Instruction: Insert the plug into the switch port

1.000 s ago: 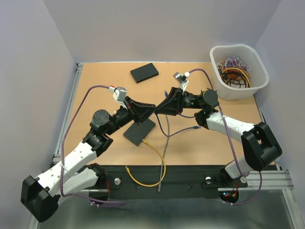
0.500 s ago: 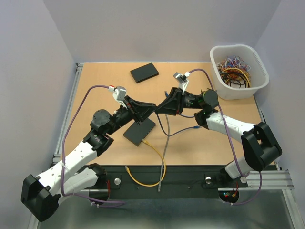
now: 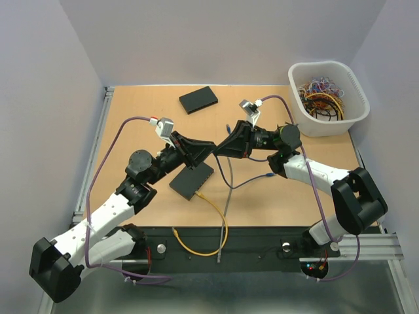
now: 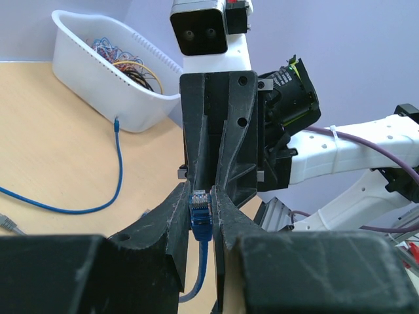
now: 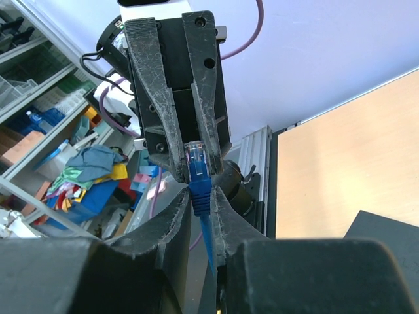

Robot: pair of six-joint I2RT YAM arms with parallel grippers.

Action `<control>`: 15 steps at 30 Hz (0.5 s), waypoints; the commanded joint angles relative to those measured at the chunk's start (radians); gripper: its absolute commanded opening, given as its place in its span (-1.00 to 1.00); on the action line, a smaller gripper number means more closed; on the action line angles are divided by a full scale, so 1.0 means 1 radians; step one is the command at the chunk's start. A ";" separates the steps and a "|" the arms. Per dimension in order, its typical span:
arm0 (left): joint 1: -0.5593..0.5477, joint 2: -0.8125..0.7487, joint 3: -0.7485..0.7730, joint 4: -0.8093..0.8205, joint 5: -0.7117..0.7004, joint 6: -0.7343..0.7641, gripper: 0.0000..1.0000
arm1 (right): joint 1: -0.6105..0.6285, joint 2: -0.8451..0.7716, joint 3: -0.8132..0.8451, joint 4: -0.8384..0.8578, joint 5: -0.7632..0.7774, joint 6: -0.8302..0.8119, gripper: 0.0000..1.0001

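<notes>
The plug (image 4: 200, 210) is a blue network connector with a clear tip and a blue boot, and its thin blue cable trails off behind it. It is held up off the table (image 3: 131, 118), by the far corner of the black switch (image 3: 191, 181), pinched between the fingers of the left gripper (image 4: 199, 194). The right gripper (image 5: 200, 196) meets it tip to tip, fingers narrow either side of the boot. They press it. A yellow cable (image 3: 213, 208) leaves the switch's near edge.

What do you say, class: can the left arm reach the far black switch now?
Probably not: the left gripper is shut on the blue plug, which the right gripper also pinches; otherwise nothing blocks the far switch.
</notes>
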 commanded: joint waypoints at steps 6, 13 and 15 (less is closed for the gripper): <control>0.000 0.028 -0.007 0.142 -0.021 -0.022 -1.00 | 0.007 -0.038 -0.023 0.066 -0.002 -0.001 -0.98; -0.001 0.051 0.002 0.120 -0.013 -0.024 -0.21 | 0.006 -0.047 -0.048 0.067 0.009 -0.004 -0.99; 0.000 0.044 0.005 0.093 -0.015 -0.012 0.04 | 0.007 -0.051 -0.052 0.067 0.009 -0.005 -0.99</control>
